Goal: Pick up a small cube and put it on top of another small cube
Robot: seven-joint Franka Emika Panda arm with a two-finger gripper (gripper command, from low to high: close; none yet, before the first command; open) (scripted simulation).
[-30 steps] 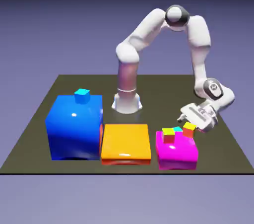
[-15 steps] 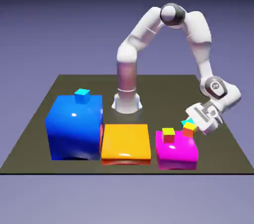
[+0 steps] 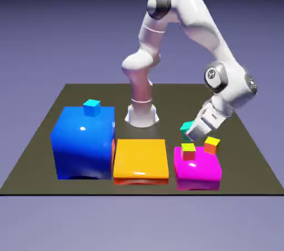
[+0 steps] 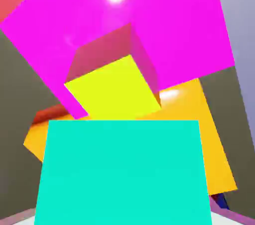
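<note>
On the dark table (image 3: 50, 116) sit three big blocks, blue (image 3: 83, 141), orange (image 3: 141, 158) and magenta (image 3: 197, 168), and four tiny cubes: cyan (image 3: 91, 107), red (image 3: 188, 151), orange one (image 3: 211, 145), and the teal-green small cube (image 3: 186, 129). Since half a second ago the arm has swung leftward and lifted that cube off the magenta block. The gripper (image 3: 191, 131) is closed on it, above the red cube

A rendered simulation test scene, not a real room: a dark table (image 3: 55, 127) floats before a blank blue-violet backdrop (image 3: 55, 33), bearing glossy blue (image 3: 83, 141), orange (image 3: 141, 158) and magenta (image 3: 197, 169) blocks and a white arm (image 3: 188, 16).
</note>
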